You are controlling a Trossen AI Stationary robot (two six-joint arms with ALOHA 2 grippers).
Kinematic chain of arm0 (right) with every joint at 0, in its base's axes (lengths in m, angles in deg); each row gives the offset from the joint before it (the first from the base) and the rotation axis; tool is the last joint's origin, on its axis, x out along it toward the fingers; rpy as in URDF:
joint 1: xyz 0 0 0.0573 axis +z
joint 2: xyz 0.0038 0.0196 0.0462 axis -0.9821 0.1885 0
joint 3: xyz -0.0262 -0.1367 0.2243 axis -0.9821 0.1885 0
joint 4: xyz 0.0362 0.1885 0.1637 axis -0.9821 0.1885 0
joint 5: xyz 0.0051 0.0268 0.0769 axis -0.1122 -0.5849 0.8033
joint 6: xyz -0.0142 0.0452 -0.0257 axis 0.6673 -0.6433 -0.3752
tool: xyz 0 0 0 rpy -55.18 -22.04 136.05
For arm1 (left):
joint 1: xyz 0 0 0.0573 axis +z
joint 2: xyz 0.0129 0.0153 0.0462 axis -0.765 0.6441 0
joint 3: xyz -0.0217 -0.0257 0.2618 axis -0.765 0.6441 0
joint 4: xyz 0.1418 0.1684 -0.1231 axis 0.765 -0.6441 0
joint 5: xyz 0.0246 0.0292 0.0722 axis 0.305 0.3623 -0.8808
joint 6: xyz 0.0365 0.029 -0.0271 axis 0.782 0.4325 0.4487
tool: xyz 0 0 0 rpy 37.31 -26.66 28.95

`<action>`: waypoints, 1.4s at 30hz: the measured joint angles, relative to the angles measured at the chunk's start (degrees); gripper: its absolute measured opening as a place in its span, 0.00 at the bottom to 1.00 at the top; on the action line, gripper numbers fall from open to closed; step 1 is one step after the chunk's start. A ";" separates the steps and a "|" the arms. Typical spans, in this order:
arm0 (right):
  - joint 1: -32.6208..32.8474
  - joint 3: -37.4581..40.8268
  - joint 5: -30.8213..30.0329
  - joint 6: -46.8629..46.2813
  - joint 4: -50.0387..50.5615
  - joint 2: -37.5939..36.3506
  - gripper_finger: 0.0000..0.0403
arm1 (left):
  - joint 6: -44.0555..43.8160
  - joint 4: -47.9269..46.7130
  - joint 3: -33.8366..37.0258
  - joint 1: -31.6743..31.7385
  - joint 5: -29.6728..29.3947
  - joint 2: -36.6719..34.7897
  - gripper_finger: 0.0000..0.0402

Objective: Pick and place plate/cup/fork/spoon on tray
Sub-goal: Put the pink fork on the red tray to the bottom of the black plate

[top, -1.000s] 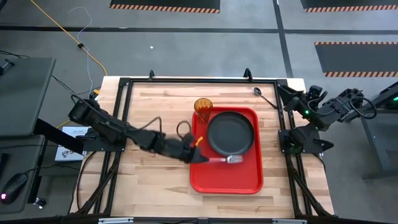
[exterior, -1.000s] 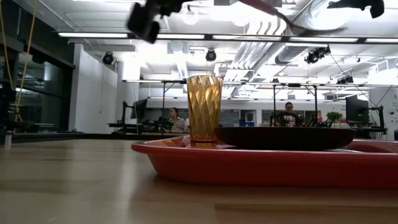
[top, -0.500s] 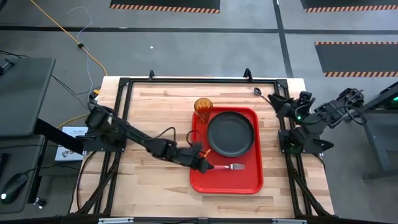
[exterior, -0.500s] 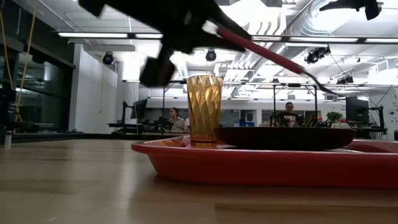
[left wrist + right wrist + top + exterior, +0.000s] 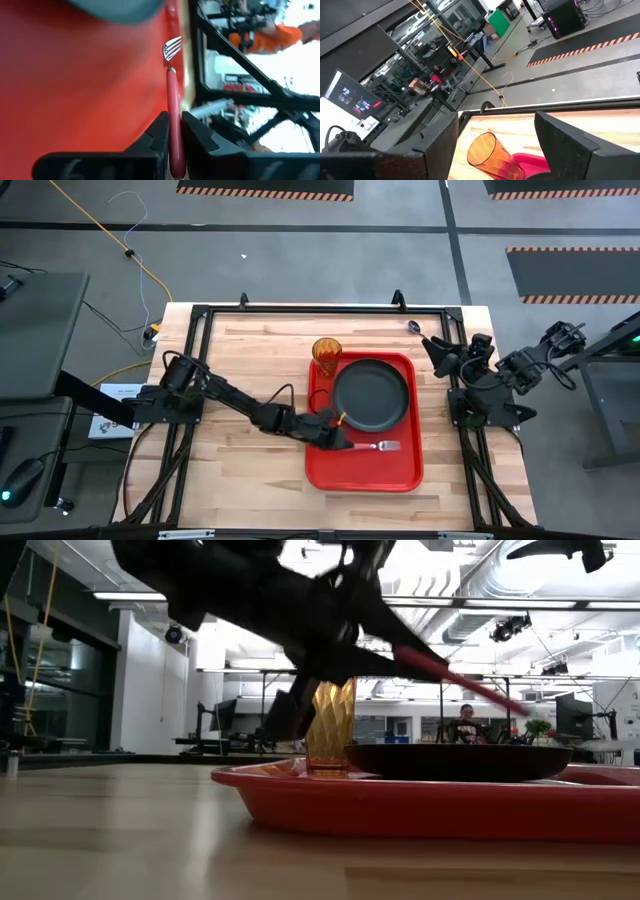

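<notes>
The red tray [image 5: 330,465] lies on the table with the dark plate [image 5: 371,394] on its far half. The amber cup [image 5: 326,350] stands at the tray's far left corner. My left gripper [image 5: 343,444] is shut on the fork [image 5: 378,446] above the tray's near half, just near of the plate. The spoon [image 5: 417,330] lies on the table at the far right. My right gripper [image 5: 436,353] is open and empty beside it, to the right of the tray; its wrist view shows the cup [image 5: 487,150] ahead. My left gripper pinches the fork's pinkish-red handle [image 5: 173,117] between its two fingers [image 5: 160,131], toward its free end. The fingers lie along the handle, coming from the table's left. The fork is lifted clear of the tray, its tines [image 5: 520,710] pointing right and tipped down.
A black frame [image 5: 300,310] runs around the table's edges. Bare wood lies left of the tray. The tray's near half [image 5: 365,475] is bare red plastic. People sit in the room far behind the table [image 5: 465,725].
My left gripper has gone down and toward the table's right and near edges with the fork, bringing it low over the tray's near half with the tines tipped down. My right gripper has moved toward the table's left, closer to the tray and the spoon.
</notes>
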 joint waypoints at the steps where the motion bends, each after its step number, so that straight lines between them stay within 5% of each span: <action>1: 0.00 0.00 0.02 0.00 0.02 0.02 0.63 | 0.00 -0.47 0.00 0.45 0.00 0.04 0.05; 32: 0.00 0.00 2.95 0.46 1.78 -0.04 0.63 | -2.97 -7.59 -10.65 1.35 0.99 8.61 0.05; 42: 0.00 0.00 3.48 0.46 1.80 -0.04 0.63 | -1.49 -10.93 -10.49 1.68 0.61 8.69 0.20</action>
